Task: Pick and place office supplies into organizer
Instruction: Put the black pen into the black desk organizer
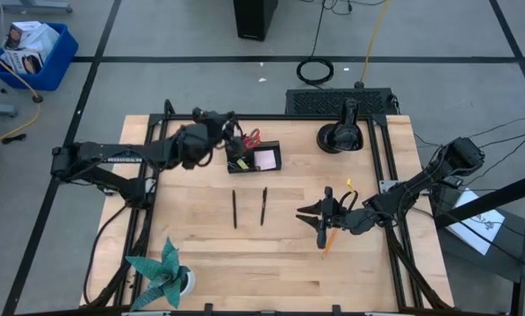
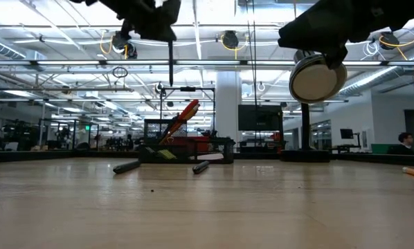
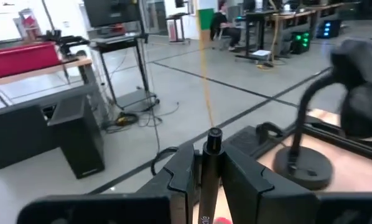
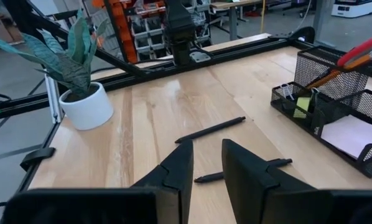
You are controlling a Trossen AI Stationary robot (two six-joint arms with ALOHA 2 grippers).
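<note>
The black mesh organizer (image 1: 255, 158) stands near the table's far edge. Red-handled scissors (image 1: 251, 138) and an orange pencil (image 4: 335, 71) stick out of its cup, and a pink pad (image 1: 265, 160) lies in its tray. My left gripper (image 1: 230, 145) hovers over the cup end, shut on a black pen (image 2: 171, 66). Two more black pens (image 1: 234, 209) (image 1: 263, 206) lie flat on the middle of the table. My right gripper (image 1: 320, 217) is open above the table's right half, beside an orange pencil (image 1: 331, 239) lying on the wood. My left gripper pinches the black pen between its two fingers (image 3: 181, 177), near the pen's upper part (image 3: 209, 163). The fingers come from the side, nearly level. The pen hangs upright below them, lifted clear, and its free end (image 2: 171, 84) is above the organizer (image 2: 186, 149).
A round black base with an upright post (image 1: 340, 133) stands right of the organizer. A teal paper plant in a white pot (image 1: 161, 274) sits at the near left corner. Bare wood lies between the pens and the near edge. A person (image 2: 404, 142) sits far behind the table.
</note>
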